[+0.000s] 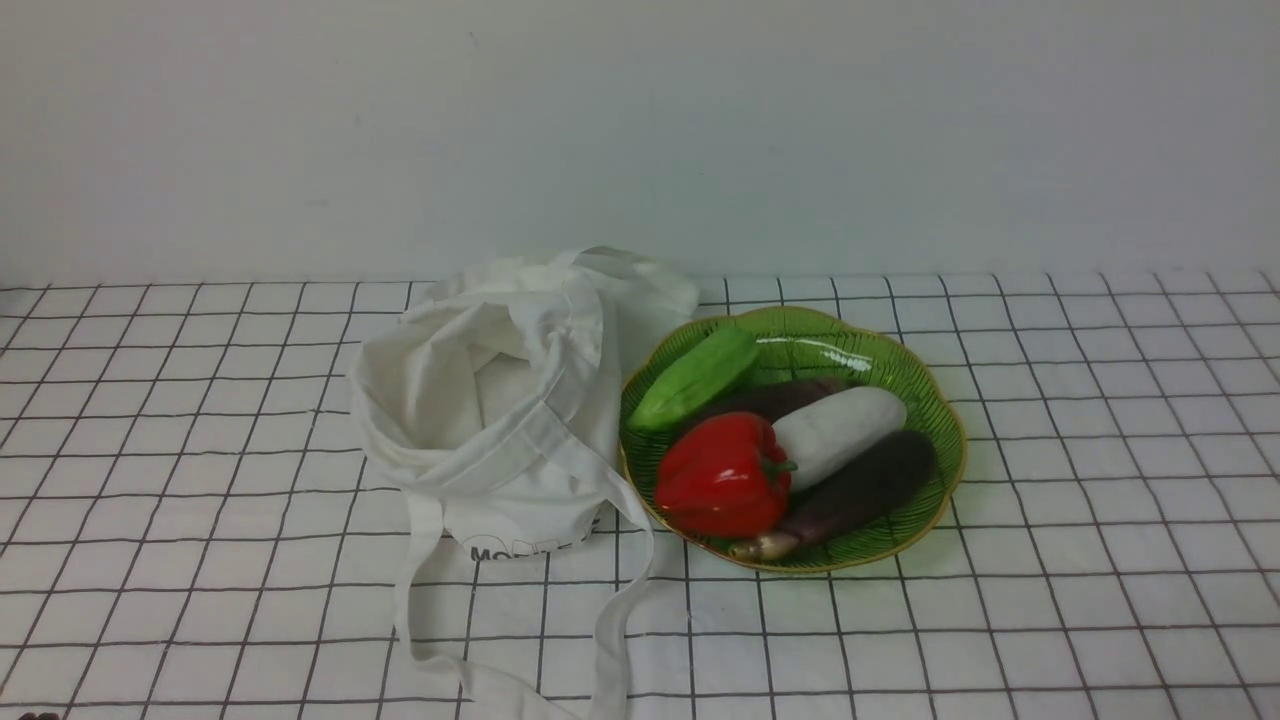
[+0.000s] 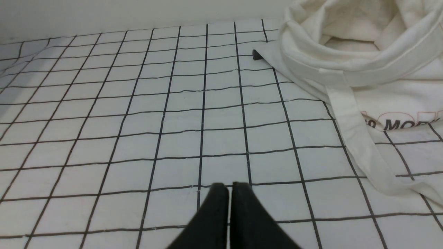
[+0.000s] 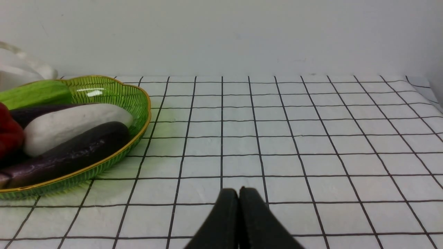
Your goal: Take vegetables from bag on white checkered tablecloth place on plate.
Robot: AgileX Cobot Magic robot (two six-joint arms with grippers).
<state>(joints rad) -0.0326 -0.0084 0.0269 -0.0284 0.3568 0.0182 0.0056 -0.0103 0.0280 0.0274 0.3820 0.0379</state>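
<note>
- Red bell pepper (image 1: 722,475) is where we start: it lies on its side at the near edge of the green plate (image 1: 925,395), stem turned toward the white vegetable (image 1: 838,433), so we judge its transfer done.
- Nearest us, the left tool (image 2: 226,186) hovers low over the white checkered tablecloth (image 1: 1050,520) with its fingers pressed together, holding nothing; the bag sits off to one side of it.
- The right tool (image 3: 238,191) is likewise pinched closed and empty, resting back from the plate, which we read as both arms parked clear of the work.
- The white tote bag (image 1: 500,400) slumps open on the desk, touching the plate's rim, its straps trailing toward us; we see nothing inside.
- Beside the pepper lie two dark eggplants (image 1: 860,490), and farthest back a green vegetable (image 1: 695,378), packed closely because the dish is shallow.
</note>
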